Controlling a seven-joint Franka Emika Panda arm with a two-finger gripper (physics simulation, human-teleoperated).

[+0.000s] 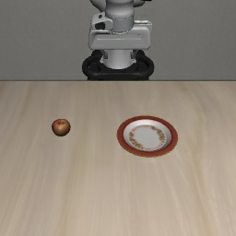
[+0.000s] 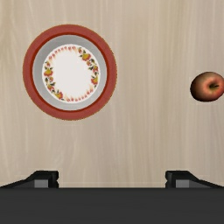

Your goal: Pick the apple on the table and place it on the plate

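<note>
In the exterior view the apple (image 1: 61,127) sat on the pale wooden table (image 1: 55,194), toward the exterior view's left. It rested on bare wood, not on the plate (image 1: 122,136). The plate lay flat toward the exterior view's right, white with a red rim and a ring of small flowers, well apart from the apple. My arm (image 1: 118,37) stood at the far edge of the table, behind both of them. In the wrist view my pincer (image 2: 112,180) hung above the table (image 2: 140,131), looking straight down. Its two fingertips (image 2: 39,178) stood wide apart, with only wood grain showing between them, and they touched neither thing. Out beyond the fingertips lay the plate (image 2: 33,70) and the reddish-brown apple (image 2: 208,86), with a broad stretch of table between them.
</note>
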